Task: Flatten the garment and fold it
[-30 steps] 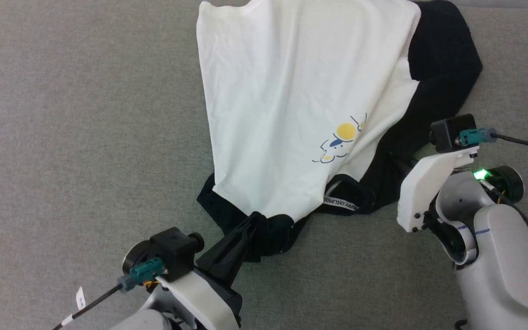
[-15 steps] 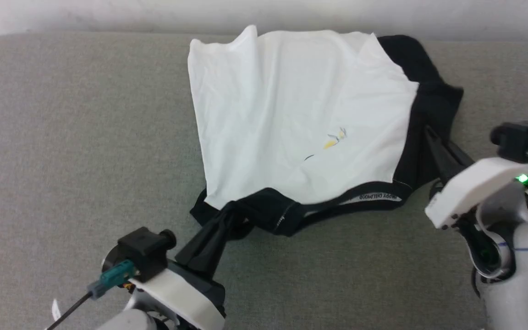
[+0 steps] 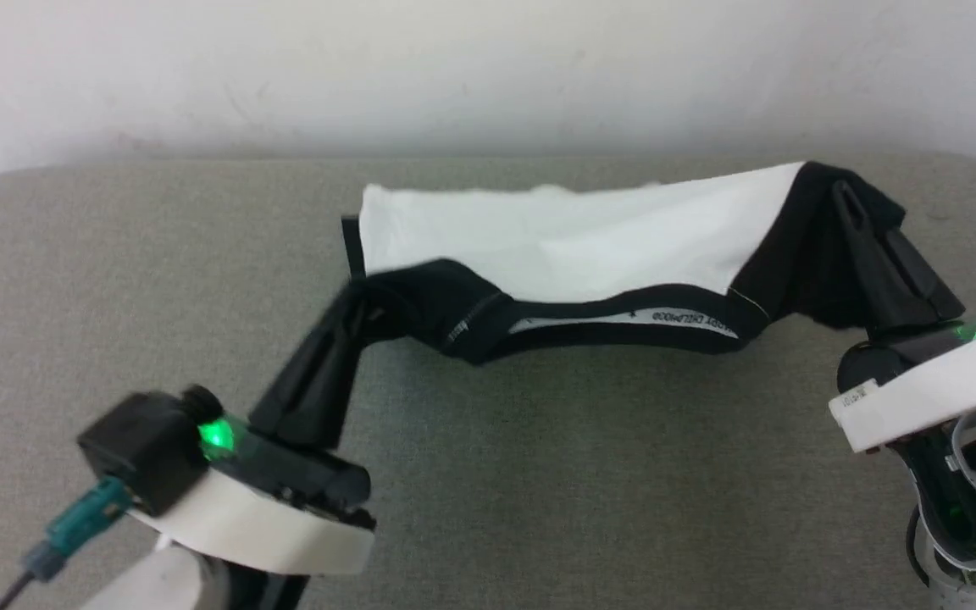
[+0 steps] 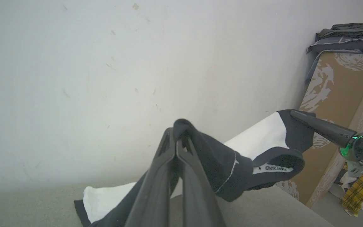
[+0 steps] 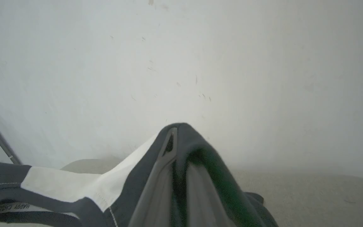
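We could read one piece of writing: a white strip sewn inside the black neckband (image 3: 691, 318) carried small dark capitals, upside down in the head view, that looked like "HAPPY CHILDHOOD". The same strip showed in the left wrist view with a small star before the words. A pale sticker (image 3: 856, 395) on the right wrist's white housing bore print too small for us to read.

The garment (image 3: 573, 246) was soft knit, with a matte white torso, black shoulders and a thin white stitch line (image 4: 230, 176) across the black cloth. It hung stretched between the two grippers. Its collar edge was raised above the table (image 3: 539, 474), sagging in a shallow curve, and the white body fell away behind toward the wall (image 3: 488, 68). A corner of the white cloth lay on the surface.

The left gripper (image 3: 355, 296) had its long dark fingers pressed together on a bunch of black fabric at one shoulder. The right gripper (image 3: 840, 193) pinched the black fabric at the other shoulder the same way.

The table had a grey, felt-like weave and rounded corners. Beyond it in the left wrist view stood a brown cardboard box (image 4: 332, 82) printed with white swirls, with folded dark cloth (image 4: 348, 34) stacked on top.
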Motion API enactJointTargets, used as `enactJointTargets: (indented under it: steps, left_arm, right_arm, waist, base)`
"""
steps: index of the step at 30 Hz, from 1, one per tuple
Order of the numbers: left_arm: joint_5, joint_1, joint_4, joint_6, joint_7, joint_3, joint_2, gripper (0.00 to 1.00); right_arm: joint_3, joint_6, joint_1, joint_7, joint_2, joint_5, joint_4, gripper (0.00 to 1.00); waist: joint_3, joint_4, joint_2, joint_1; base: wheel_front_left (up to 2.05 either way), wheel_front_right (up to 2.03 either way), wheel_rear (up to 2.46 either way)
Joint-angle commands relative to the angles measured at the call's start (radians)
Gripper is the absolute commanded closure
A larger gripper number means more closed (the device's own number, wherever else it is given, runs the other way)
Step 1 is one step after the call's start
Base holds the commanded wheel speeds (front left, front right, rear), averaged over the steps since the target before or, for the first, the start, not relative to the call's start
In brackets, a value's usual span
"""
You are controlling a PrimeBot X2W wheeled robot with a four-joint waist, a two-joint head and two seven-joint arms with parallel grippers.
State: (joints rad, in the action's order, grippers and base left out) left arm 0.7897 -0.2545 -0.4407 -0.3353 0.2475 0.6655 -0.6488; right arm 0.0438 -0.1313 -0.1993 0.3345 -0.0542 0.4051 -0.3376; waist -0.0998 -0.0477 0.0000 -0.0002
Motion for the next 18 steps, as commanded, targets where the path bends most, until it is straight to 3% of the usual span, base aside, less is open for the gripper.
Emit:
enactJointTargets:
  steps: [1, 10, 18]
  left_arm:
    - [-0.017, -0.028, -0.024, -0.014, 0.008, -0.025, -0.005, 1.00]
    - [-0.042, -0.198, -0.105, -0.060, -0.066, -0.102, -0.017, 1.00]
    - [0.011, -0.380, -0.004, -0.052, -0.192, -0.119, 0.022, 1.00]
  right_arm:
    - [-0.012, 0.001, -0.012, 0.007, 0.004, 0.000, -0.034, 1.00]
    - [-0.053, 0.001, -0.155, 0.106, 0.004, 0.003, -0.142, 1.00]
    - [-0.043, 0.001, -0.311, 0.218, 0.004, 0.030, -0.031, 1.00]
  waist:
    - [0.043, 0.022, 0.0000, 0.0002]
    - [0.088, 0.038, 0.0000, 0.0002]
    - [0.094, 0.046, 0.0000, 0.0002]
  base:
    - [0.00, 0.00, 0.00]
    - [0.00, 0.00, 0.00]
    - [0.00, 0.00, 0.00]
